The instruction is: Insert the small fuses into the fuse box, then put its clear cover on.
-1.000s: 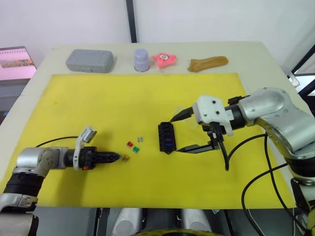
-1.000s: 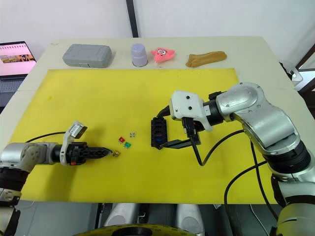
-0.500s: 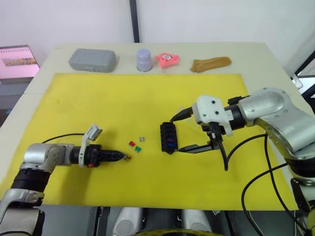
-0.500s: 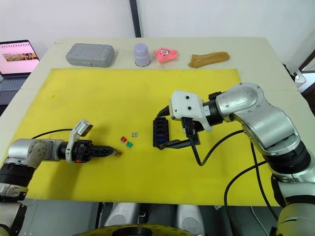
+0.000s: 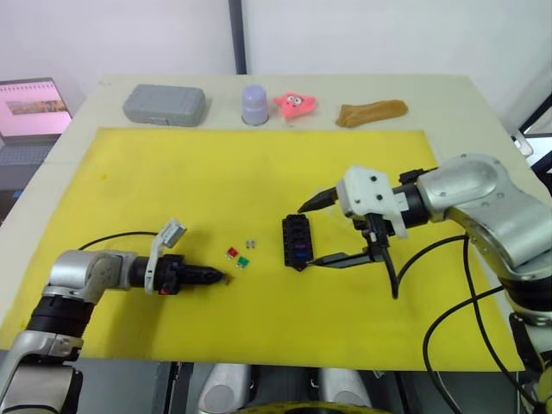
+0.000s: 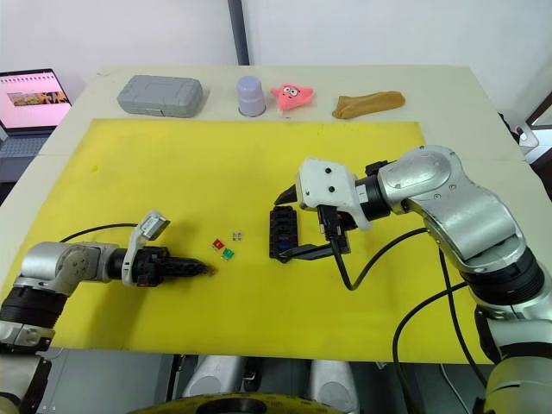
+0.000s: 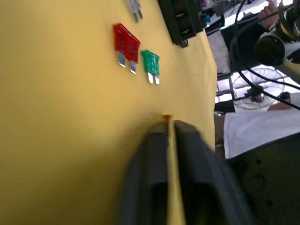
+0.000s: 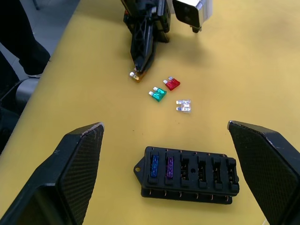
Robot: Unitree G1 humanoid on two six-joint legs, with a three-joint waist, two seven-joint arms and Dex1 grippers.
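My left hand [image 5: 222, 278] pinches amber fuse [image 8: 136, 76] by its body: tiny, light, slippery. Right hand [image 5: 311, 233] spread wide, straddling fuse box [image 8: 187, 174].

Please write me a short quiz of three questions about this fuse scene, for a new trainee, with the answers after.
1. True or false: the fuse box already holds two fuses.
2. Which loose fuse lies nearest the left hand? A) red fuse B) green fuse C) orange fuse
3. Fill the gap: the right hand stands ____ around the fuse box.

Key
1. True: a blue and a purple fuse sit in the two slots at one end.
2. C: the left hand is closed on it at the tips.
3. open: one finger on each side, not touching it.
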